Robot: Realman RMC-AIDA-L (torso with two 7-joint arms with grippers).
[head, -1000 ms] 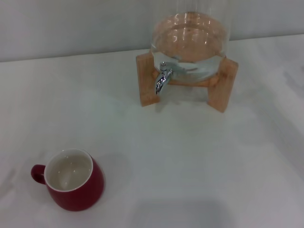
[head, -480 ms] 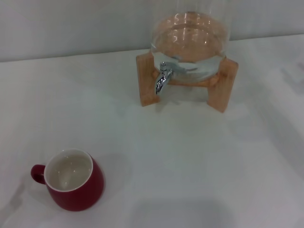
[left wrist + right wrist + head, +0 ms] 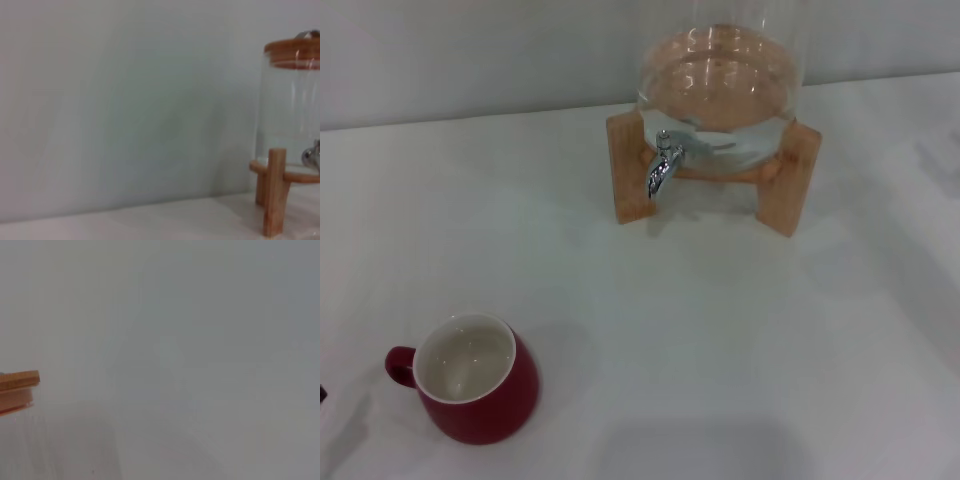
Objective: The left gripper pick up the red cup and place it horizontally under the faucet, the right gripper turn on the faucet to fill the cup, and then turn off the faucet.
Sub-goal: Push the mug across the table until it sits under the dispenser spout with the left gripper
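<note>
The red cup (image 3: 485, 395) stands upright on the white table at the front left, cream inside showing, its loop handle pointing left. The faucet (image 3: 663, 165) is a small chrome spigot on the front of the glass jar (image 3: 720, 90), at the back centre, far from the cup. Its edge also shows in the left wrist view (image 3: 313, 155). A small dark tip of the left gripper (image 3: 322, 393) shows at the head view's left edge, just left of the cup's handle and apart from it. The right gripper is out of view.
The jar holds water and rests on a wooden stand (image 3: 630, 170) with legs on both sides of the faucet. The jar's wooden lid (image 3: 17, 385) shows in the right wrist view. A pale wall runs behind the table (image 3: 720, 330).
A dark tip has come into the head view at the left edge beside the cup, and the shadow there has shifted. Cup, jar and faucet have not moved.
</note>
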